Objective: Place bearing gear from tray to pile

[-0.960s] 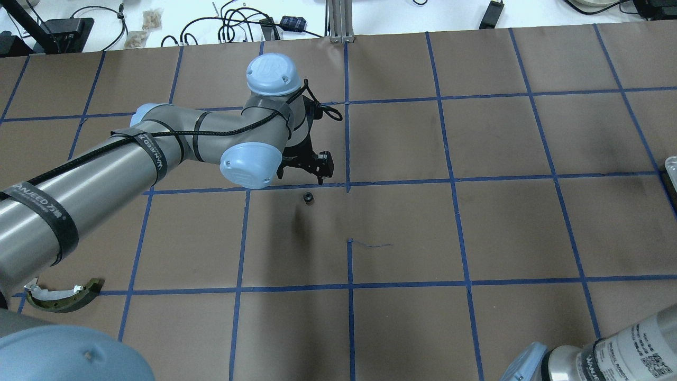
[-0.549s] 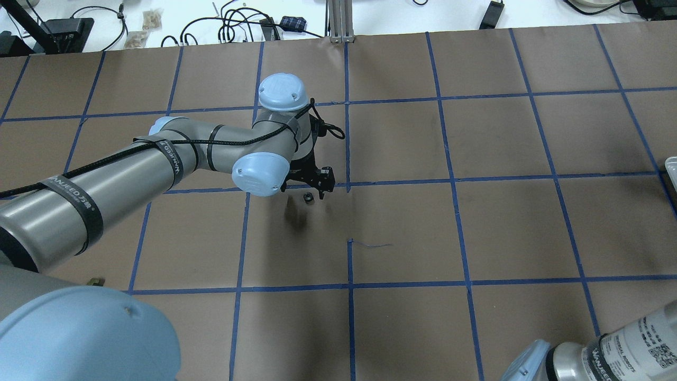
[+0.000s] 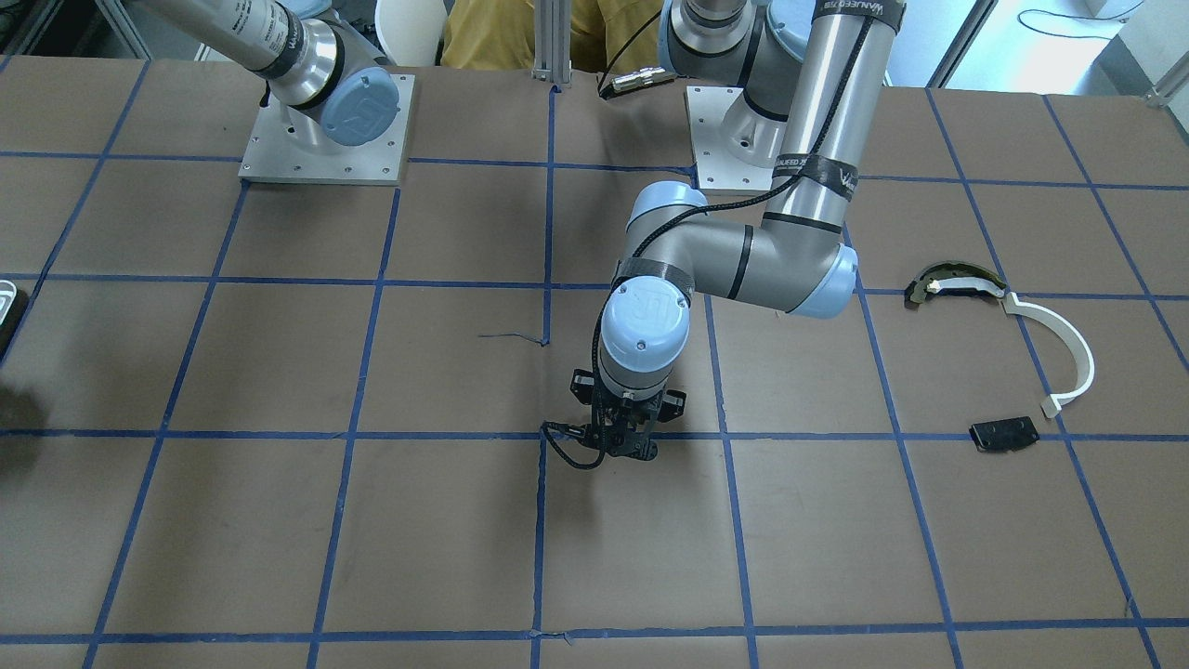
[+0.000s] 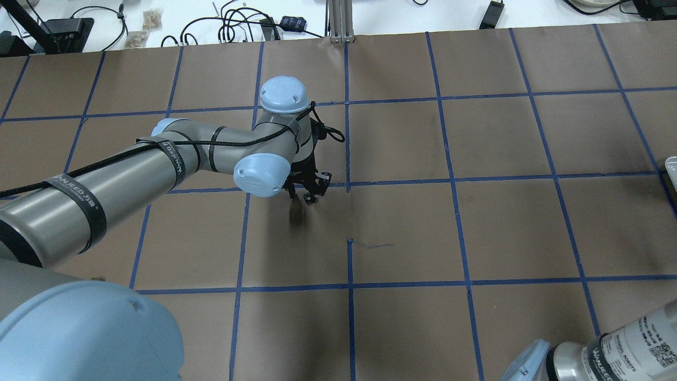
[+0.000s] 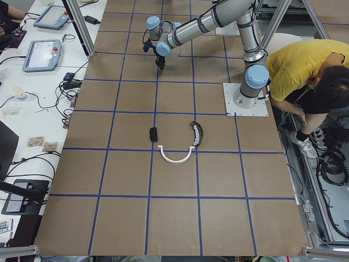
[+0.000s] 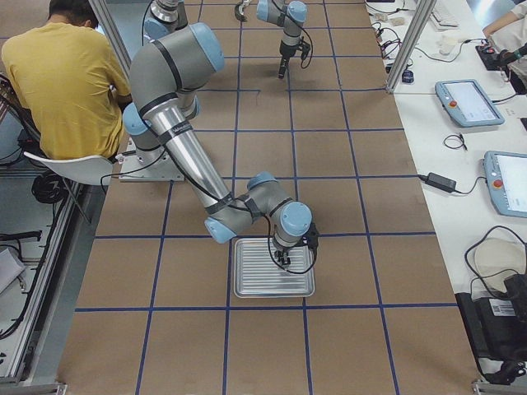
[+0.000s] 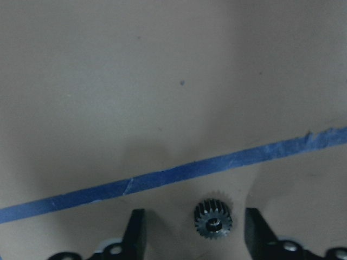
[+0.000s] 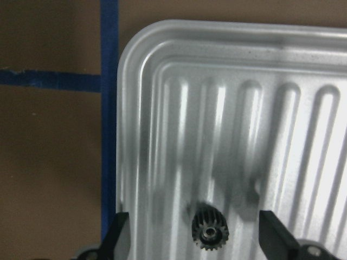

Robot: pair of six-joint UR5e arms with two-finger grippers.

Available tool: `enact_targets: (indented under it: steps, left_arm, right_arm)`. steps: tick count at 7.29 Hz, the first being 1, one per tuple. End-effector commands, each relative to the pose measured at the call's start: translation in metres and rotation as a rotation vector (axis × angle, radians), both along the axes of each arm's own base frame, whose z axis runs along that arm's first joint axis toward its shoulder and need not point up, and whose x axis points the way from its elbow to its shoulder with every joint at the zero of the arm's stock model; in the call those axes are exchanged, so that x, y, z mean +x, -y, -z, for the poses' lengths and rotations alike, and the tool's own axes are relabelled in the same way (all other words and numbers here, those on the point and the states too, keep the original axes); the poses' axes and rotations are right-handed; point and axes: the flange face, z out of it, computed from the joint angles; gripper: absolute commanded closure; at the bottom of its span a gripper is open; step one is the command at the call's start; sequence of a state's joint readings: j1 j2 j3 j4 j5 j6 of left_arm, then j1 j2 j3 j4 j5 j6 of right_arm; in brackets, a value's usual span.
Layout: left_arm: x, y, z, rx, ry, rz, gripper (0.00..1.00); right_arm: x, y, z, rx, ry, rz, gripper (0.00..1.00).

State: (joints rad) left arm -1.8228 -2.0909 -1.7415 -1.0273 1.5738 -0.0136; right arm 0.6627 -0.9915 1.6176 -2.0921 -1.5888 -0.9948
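We see the counter (image 4: 476, 222) from above behind the robot (image 4: 106, 180), and steeply from the opposite side; both views share the left hand (image 4: 305, 197). Two far cameras look along the counter from its ends. Each wrist camera looks straight down, very near: the left at the counter, the right at the tray (image 8: 303, 135).

The tray (image 8: 142, 54) is satin silvery metal, the gear (image 8: 210, 232) dark and matt, the table cover (image 4: 529, 227) matt brown paper.

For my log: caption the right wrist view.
Right gripper open, fingers straddling a black gear on the ribbed tray.
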Motion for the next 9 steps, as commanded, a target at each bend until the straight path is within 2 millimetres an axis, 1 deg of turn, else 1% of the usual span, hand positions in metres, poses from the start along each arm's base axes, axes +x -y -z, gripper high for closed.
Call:
enact_targets:
  steps: [1, 2, 3, 4, 5, 6, 7, 8, 9]
  left_arm:
    - [0.0, 0.0, 0.001, 0.002, 0.003, -0.006, 1.0]
    - [0.0, 0.0, -0.002, -0.003, 0.004, -0.008, 1.0]
    - [0.002, 0.004, -0.018, -0.031, 0.003, -0.01, 1.0]
    - [0.018, 0.012, -0.043, -0.018, 0.015, -0.032, 1.0]
    - [0.062, 0.035, -0.082, -0.016, 0.071, -0.08, 1.0]
    - [0.126, 0.056, -0.128, 0.009, 0.076, -0.115, 1.0]
    - [0.2, 0.063, -0.147, 0.039, 0.065, -0.129, 1.0]
    - [0.277, 0.062, -0.157, 0.037, 0.069, -0.233, 1.0]
    - [0.343, 0.055, -0.157, 0.053, 0.103, -0.221, 1.0]
  right_arm:
    - [-0.001, 0.001, -0.002, -0.003, -0.004, 0.001, 0.57]
    - [-0.003, 0.002, -0.002, -0.001, -0.008, 0.002, 0.66]
    - [-0.001, 0.0, 0.0, 0.004, -0.004, 0.002, 0.73]
    - [-0.001, 0.0, 0.002, 0.008, -0.005, 0.0, 0.8]
    - [-0.006, 0.0, 0.009, 0.033, -0.015, -0.002, 0.91]
    - [-0.009, -0.003, -0.002, 0.058, -0.05, -0.004, 1.0]
    - [-0.004, -0.001, -0.022, 0.048, -0.079, -0.007, 1.0]
    - [0.009, 0.003, -0.051, 0.02, -0.1, 0.015, 1.0]
    - [0.047, 0.022, -0.079, 0.003, -0.117, 0.004, 1.0]
